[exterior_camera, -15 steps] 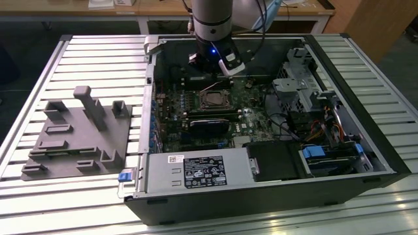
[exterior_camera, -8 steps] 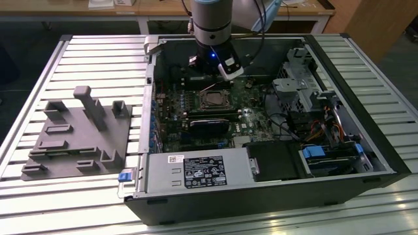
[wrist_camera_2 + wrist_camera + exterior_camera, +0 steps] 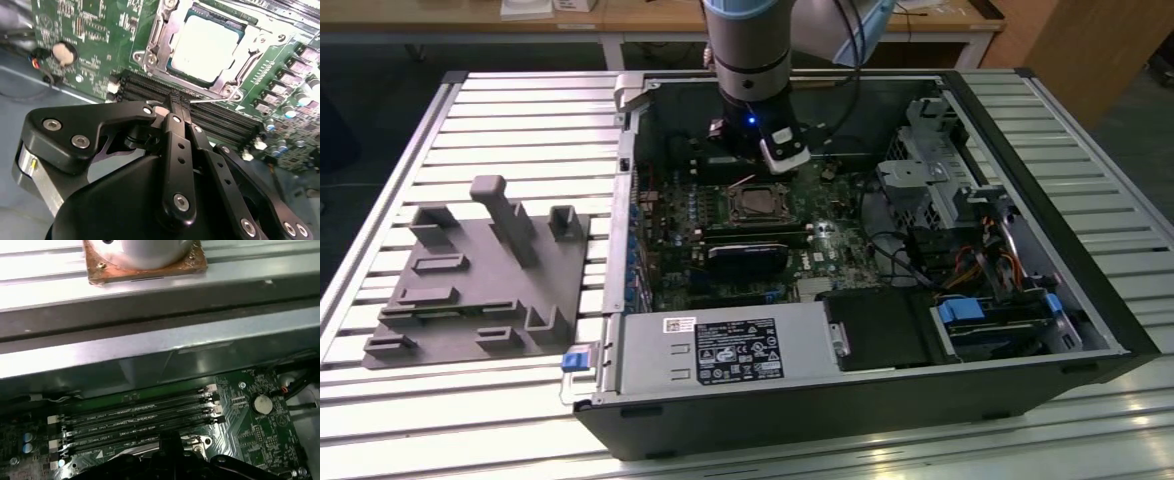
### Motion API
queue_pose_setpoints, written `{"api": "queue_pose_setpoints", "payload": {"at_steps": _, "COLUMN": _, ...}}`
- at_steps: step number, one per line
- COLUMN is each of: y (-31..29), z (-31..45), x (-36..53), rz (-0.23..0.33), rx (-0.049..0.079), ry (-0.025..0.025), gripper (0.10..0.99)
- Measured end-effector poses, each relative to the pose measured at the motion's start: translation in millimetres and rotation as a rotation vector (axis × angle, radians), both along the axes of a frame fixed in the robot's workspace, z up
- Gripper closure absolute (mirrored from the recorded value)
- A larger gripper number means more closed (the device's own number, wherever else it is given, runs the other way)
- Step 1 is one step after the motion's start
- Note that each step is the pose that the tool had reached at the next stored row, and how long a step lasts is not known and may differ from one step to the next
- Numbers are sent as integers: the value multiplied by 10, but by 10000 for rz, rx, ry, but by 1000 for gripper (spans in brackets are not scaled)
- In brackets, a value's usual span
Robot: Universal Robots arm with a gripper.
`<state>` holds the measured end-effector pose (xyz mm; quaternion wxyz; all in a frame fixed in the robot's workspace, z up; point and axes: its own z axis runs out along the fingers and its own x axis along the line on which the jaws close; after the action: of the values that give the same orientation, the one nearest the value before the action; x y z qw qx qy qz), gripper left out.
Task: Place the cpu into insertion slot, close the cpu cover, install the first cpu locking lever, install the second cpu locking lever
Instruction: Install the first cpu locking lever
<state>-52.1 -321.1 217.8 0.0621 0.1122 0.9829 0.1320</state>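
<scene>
Second wrist view: flat square grey-metal cpu [image 3: 207, 47] lies seated in the silver-rimmed insertion slot [image 3: 175, 67], under the thin silvery cpu cover [image 3: 159, 35] frame. Black gripper [image 3: 177, 101], 2 fingers [image 3: 175, 145] closed together and seemingly empty, hovers just beside that slot. Cpu likely light, rigid, fragile: edges only.

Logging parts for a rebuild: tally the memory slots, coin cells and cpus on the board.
memory slots: more than 4
coin cell: 1
cpu: 1
Total: more than 6
</scene>
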Motion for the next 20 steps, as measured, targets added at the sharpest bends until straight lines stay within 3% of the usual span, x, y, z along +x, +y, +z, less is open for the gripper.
{"api": "queue_pose_setpoints", "payload": {"at_steps": 11, "y": 22, "z": -62, "x": 0, "rz": -870, "rx": -28, "ry": 1, "gripper": 980}}
{"api": "queue_pose_setpoints", "payload": {"at_steps": 16, "y": 26, "z": -64, "x": 0, "rz": -925, "rx": -49, "ry": 0, "gripper": 980}}
{"api": "queue_pose_setpoints", "payload": {"at_steps": 18, "y": 31, "z": -66, "x": -1, "rz": -928, "rx": -136, "ry": -9, "gripper": 980}}
{"api": "queue_pose_setpoints", "payload": {"at_steps": 20, "y": 43, "z": -77, "x": -4, "rz": -927, "rx": -261, "ry": -57, "gripper": 980}}
